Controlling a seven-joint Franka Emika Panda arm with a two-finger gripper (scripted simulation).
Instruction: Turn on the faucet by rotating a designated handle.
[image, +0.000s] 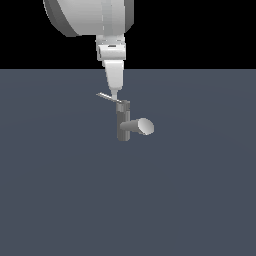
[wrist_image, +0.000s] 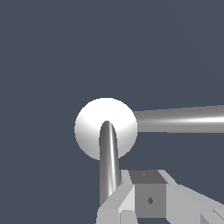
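The faucet (image: 123, 122) is a grey upright post with a short thick spout (image: 140, 126) that ends in a pale oval face toward the exterior view's right. The handle (image: 106, 96) is a thin light-grey bar slanting out from the post's top toward the exterior view's left. My gripper (image: 114, 96) points straight down with its fingers together, its tip touching the handle close to the post. In the wrist view the post's round white cap (wrist_image: 89, 131) shows from above, with the handle (wrist_image: 109, 166) running across it beside my fingers (wrist_image: 148, 197). The spout (wrist_image: 183, 120) runs off sideways. Nothing is between the fingers.
The faucet stands alone on a flat dark blue-grey floor (image: 190, 200). The arm's large white link (image: 85, 15) hangs over it at the top of the exterior view.
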